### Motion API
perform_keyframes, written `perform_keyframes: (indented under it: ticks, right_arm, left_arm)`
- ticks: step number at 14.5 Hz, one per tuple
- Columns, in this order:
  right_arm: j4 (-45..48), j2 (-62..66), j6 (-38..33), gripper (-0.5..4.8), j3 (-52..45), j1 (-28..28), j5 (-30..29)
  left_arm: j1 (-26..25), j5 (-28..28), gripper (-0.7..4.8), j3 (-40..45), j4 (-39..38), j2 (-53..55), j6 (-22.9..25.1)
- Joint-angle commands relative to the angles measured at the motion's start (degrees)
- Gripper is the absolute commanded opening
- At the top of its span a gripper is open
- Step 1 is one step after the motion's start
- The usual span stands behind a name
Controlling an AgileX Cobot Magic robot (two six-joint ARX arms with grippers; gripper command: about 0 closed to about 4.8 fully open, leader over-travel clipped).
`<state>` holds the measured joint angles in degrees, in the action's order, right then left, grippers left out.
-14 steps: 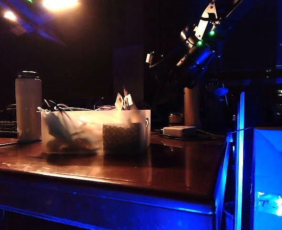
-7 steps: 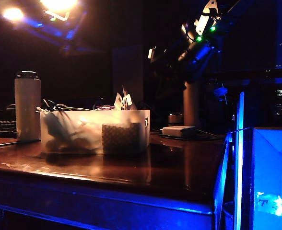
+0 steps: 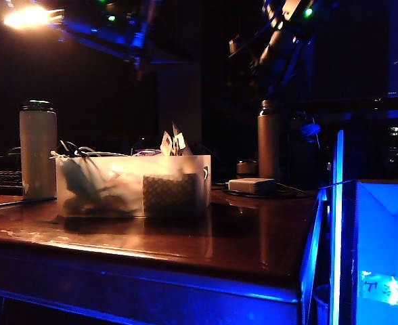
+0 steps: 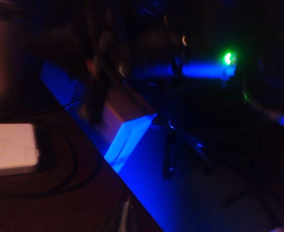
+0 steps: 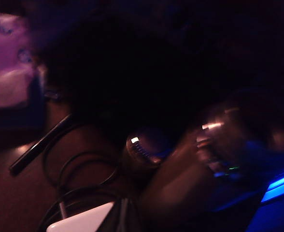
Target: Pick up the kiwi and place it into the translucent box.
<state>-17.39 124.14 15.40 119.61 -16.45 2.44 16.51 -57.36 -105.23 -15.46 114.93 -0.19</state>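
Observation:
The translucent box [image 3: 133, 186] stands on the wooden table left of centre, with a dark checkered item showing through its front. The kiwi is out of view in every frame. My left arm [image 3: 139, 37] hangs high above the box, and my right arm [image 3: 280, 40] is raised at the upper right. In the left wrist view my left gripper [image 4: 125, 216] is shut and empty over the table's edge. In the right wrist view my right gripper [image 5: 126, 215] is shut and empty above a white adapter [image 5: 81, 221].
A white tumbler [image 3: 38, 149] and a keyboard [image 3: 3, 181] are left of the box. Right of it are the adapter [image 3: 252, 185] with looped cable, a small can [image 3: 248, 167] and a tall metal bottle [image 3: 269, 139]. A glowing blue box [image 3: 382, 244] stands off the table's right end.
The right arm has risen, uncovering the metal bottle behind it. The left arm has swung in across the top. The box has not moved.

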Motion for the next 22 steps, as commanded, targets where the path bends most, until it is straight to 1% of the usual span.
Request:
perform_keyframes:
  ticks: [1,2,3,4,5,6,7,8,9,10,11,12,14,15,16,18,19,22]
  right_arm:
    - [0.33,-0.7,-0.37,-0.01,0.24,-0.04,-2.91]
    - [-0.46,-0.7,-0.37,-0.01,0.24,-0.04,-3.43]
    - [-1.07,-0.72,-0.39,-0.01,0.24,-0.07,-4.31]
    - [-1.38,-0.72,-0.37,-0.01,0.24,-0.04,-4.31]
    - [-1.66,-0.72,-0.37,-0.01,0.24,-0.04,-4.33]
    - [-1.75,-0.72,-0.37,-0.01,0.24,-0.04,-4.52]
    - [-1.7,-0.72,-0.35,-0.01,0.24,-0.04,-5.6]
    - [-1.64,-0.7,-0.24,-0.01,0.24,-0.04,-7.08]
    - [-1.64,-0.7,-0.13,-0.01,0.24,-0.07,-7.08]
    - [-1.62,-0.59,-0.13,-0.01,0.24,-0.07,-7.1]
    - [-1.55,-0.46,-0.13,-0.01,0.22,-0.07,-7.1]
    - [-0.87,-0.07,-0.13,-0.01,0.17,-0.07,-7.28]
    - [1.57,1.64,-0.11,-0.01,0.17,-0.09,-11.52]
    - [2.03,2.86,-0.13,-0.01,0.17,-0.13,-13.29]
    - [1.77,4.46,-0.11,-0.01,0.17,-0.15,-15.61]
    - [0.17,7.13,-0.13,-0.01,0.17,-0.15,-22.6]
    - [-0.98,8.02,-0.11,-0.01,0.17,-0.2,-24.48]
    - [-3.78,9.49,0.09,-0.01,0.17,-1.09,-27.21]
  left_arm:
    - [0.04,21.92,-0.05,-0.48,1.57,0.04,1.25]
    - [0.02,28.89,-0.06,-0.83,1.36,0.04,1.22]
    - [0.02,39.19,-0.06,-1.05,1.36,0.02,1.11]
    - [0.02,47.25,-0.06,-1.07,1.18,0.0,-0.46]
    - [0.02,51.34,-0.06,-1.07,0.0,0.0,-1.2]
    - [0.02,54.23,-0.06,-1.09,-2.4,0.0,-1.33]
    - [0.02,58.18,-0.06,-1.09,-6.32,0.0,-0.66]
    - [0.0,67.73,-0.06,-1.09,-13.33,0.0,4.39]
    - [0.0,72.28,-0.06,-1.11,-15.26,-0.02,6.36]
    - [0.0,78.62,-0.05,-1.62,-17.77,-0.02,7.78]
    - [-0.31,83.49,-0.05,-2.27,-19.19,-0.11,7.67]
    - [-1.16,84.46,-0.05,-2.8,-19.45,-0.7,7.63]
    - [-3.04,83.76,-0.06,-3.21,-18.95,-3.54,6.97]
    - [-4.15,79.95,-0.06,-3.21,-18.78,-5.64,6.88]
    - [-5.27,73.68,-0.06,-3.21,-18.14,-7.98,6.05]
    - [-7.65,56.3,-0.06,-3.21,-16.94,-12.5,4.26]
    - [-8.33,52.43,-0.06,-3.21,-17.29,-13.94,3.98]
    - [-8.35,51.91,-0.05,-3.21,-18.8,-16.35,4.02]
